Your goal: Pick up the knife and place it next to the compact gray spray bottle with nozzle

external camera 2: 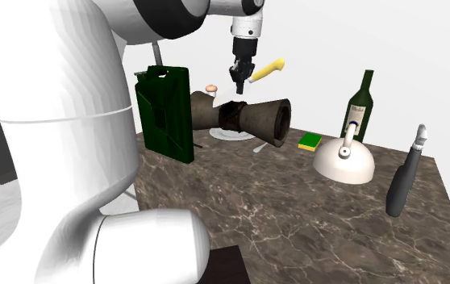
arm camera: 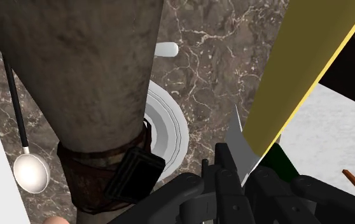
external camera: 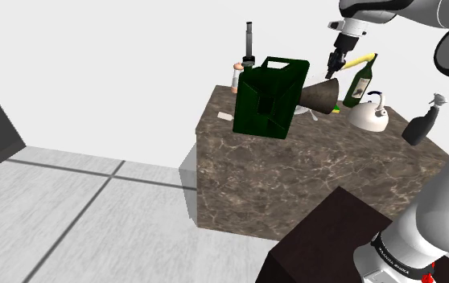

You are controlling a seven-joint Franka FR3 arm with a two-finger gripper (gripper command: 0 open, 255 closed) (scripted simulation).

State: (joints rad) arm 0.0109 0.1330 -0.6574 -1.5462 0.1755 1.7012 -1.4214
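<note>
The knife (external camera 2: 268, 70) is held in the air above the back of the marbled desk (external camera 2: 296, 218), in the upper middle of the second exterior view. Its yellow handle is seen slanting up and to the right from the black gripper (external camera 2: 238, 80). The gripper's 2 fingers are clamped on the pale blade end, which is seen pinched between them in the wrist view. Just below the gripper, a brown hourglass-shaped drum (external camera 2: 256, 117) is laid on its side over a white plate (external camera 2: 230, 135). The dark gray spray bottle (external camera 2: 403, 176) is stood near the right edge of the desk, well apart from the knife. Between the drum and the spray bottle, a white kettle (external camera 2: 343, 161), a green wine bottle (external camera 2: 359, 105) and a small green and yellow sponge (external camera 2: 310, 143) are seen. A dark green jerry can (external camera 2: 167, 113) is stood at the left of the desk, just beside the drum.
</note>
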